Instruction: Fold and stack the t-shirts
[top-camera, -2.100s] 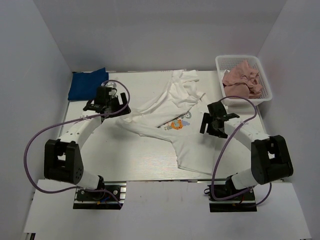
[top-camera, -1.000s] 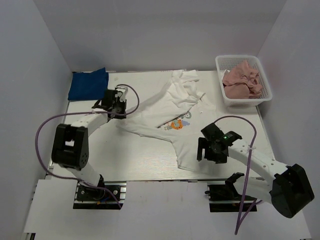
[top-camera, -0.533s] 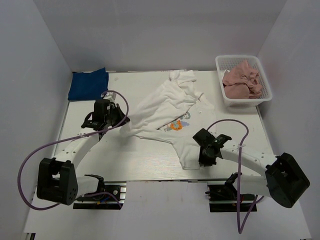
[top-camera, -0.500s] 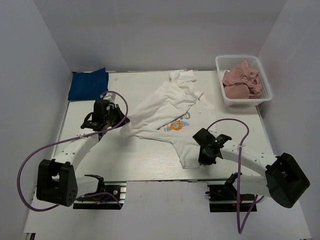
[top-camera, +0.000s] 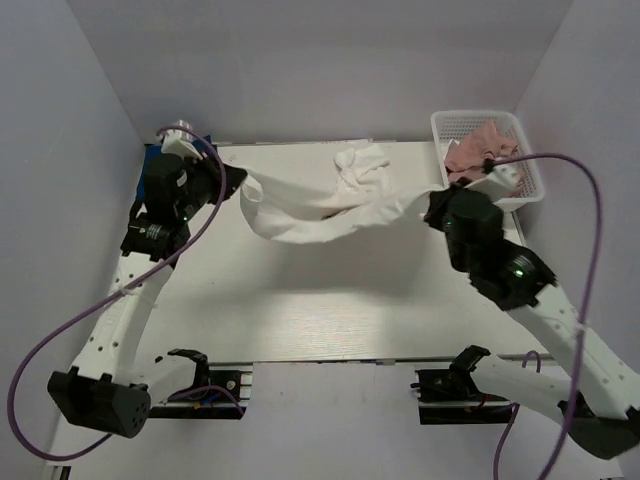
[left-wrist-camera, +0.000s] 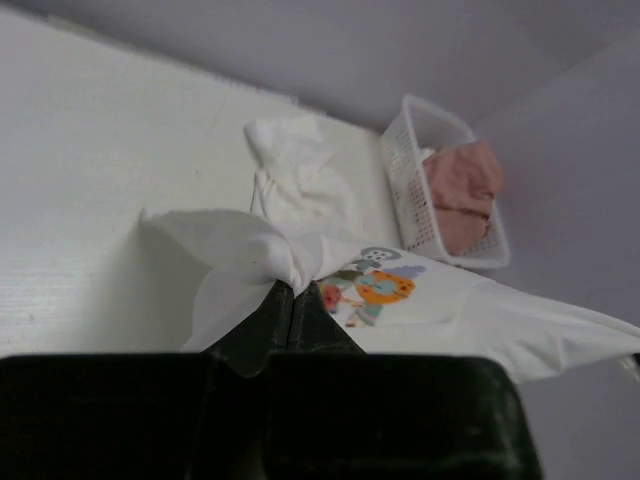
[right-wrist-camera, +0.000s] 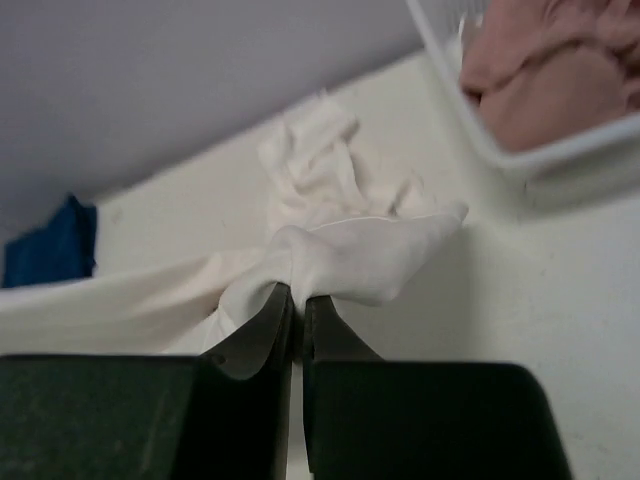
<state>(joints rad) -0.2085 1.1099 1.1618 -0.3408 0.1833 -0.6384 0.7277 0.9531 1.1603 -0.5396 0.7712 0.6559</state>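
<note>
Hanging item: white t-shirt (top-camera: 320, 215), soft cloth, sagged as a wrinkled band above the table (top-camera: 330, 310); its bunched end lay on the far part of the table.
Print: cartoon print (left-wrist-camera: 372, 288), colourful, showed on the lifted cloth.
Left gripper (top-camera: 230, 180): jaws clenched on a gathered fold of the white t-shirt, raised at the far left.
Right gripper (top-camera: 433, 207): jaws clenched on another gathered fold, near the basket (top-camera: 455, 120).
Blue t-shirt (right-wrist-camera: 45, 245): plain cloth, lay on the table's far left corner.
Pink t-shirt (top-camera: 485, 150): crumpled heap inside the basket.
Basket: white plastic mesh, rectangular, at the far right corner.
</note>
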